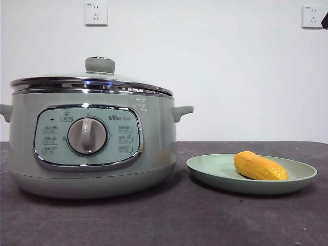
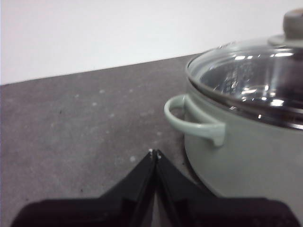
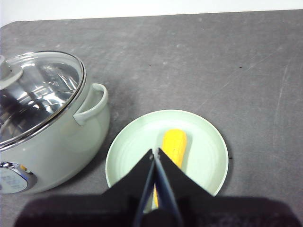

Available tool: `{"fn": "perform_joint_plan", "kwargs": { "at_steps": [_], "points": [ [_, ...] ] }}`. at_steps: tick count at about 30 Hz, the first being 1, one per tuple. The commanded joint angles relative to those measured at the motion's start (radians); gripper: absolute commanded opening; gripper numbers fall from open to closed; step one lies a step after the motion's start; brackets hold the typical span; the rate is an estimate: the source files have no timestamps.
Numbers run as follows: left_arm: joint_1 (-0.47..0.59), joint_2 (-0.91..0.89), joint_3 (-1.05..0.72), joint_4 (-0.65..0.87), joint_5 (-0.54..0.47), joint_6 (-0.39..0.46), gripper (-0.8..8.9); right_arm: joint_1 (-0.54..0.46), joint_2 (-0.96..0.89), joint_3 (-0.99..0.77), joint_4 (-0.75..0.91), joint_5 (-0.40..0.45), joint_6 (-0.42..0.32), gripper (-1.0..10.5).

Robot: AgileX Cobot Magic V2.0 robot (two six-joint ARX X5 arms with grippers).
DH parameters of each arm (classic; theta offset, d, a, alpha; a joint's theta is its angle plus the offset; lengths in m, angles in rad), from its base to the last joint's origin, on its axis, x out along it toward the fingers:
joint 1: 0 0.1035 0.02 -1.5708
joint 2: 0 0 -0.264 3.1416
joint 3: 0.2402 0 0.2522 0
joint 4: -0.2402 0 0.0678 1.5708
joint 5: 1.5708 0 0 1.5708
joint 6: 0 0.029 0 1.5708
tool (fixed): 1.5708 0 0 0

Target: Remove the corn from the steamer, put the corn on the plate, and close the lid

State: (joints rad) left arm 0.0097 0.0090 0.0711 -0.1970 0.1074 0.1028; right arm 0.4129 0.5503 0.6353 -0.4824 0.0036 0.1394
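Note:
The sage-green steamer [image 1: 92, 138] stands at the left of the table with the glass lid [image 1: 92, 82] seated on it, green knob [image 1: 100, 65] on top. The corn [image 1: 260, 166] lies in the pale green plate [image 1: 205, 171] to the steamer's right. My left gripper [image 2: 155, 152] is shut and empty, low beside the steamer's side handle [image 2: 191, 120]. My right gripper [image 3: 155, 152] is shut and empty, held up short of the plate [image 3: 128, 151] and the corn [image 3: 174, 144]. Only a black tip [image 1: 324, 20] of an arm shows in the front view's top right corner.
The dark grey table [image 1: 169, 220] runs to a white wall with two sockets [image 1: 96, 14]. The steamer [image 3: 42, 123] and its lid [image 3: 38, 92] sit close beside the plate in the right wrist view.

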Motion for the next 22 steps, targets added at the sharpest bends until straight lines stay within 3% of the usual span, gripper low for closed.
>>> {"fn": "perform_joint_plan", "kwargs": {
  "at_steps": [1,22],
  "points": [
    [0.006,-0.007,-0.027,0.013,-0.005,-0.024,-0.04,0.001,-0.001,-0.005,0.002,0.003,0.009,0.0],
    [0.005,-0.007,-0.061,0.006,-0.002,-0.054,-0.04,0.001,-0.001,-0.005,0.002,0.003,0.009,0.0]
  ]
}}
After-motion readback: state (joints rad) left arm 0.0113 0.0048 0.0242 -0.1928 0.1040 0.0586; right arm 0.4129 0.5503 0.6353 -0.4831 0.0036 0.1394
